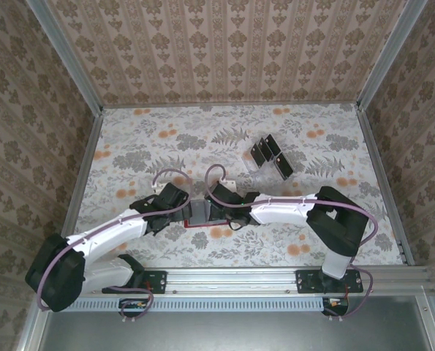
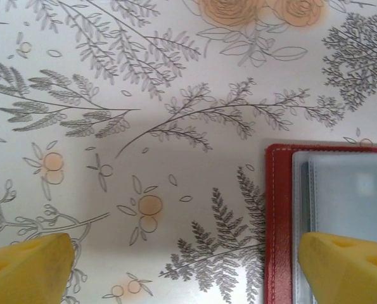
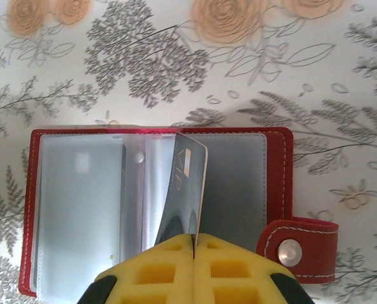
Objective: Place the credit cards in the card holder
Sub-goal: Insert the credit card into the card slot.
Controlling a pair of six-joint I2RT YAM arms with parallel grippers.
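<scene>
Thin card (image 3: 185, 187), judged stiff and slippery, is being gripped by its edge in right end effector (image 3: 193, 244); left end effector (image 2: 188, 272) is being held open.

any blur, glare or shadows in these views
left wrist: the yellow fingertips look soft, a faint shadow lies on the tablecloth; right wrist: sharp, mild sheen on the sleeves of the card holder; top external: even light, no glare

You see red card holder (image 3: 283, 168), white stitching, grey sleeves; dark grey credit card (image 3: 187, 183); yellow right gripper (image 3: 193, 239); white table (image 2: 175, 82) with grey leaves, orange flowers; beige damask walls (image 1: 232, 44).
</scene>
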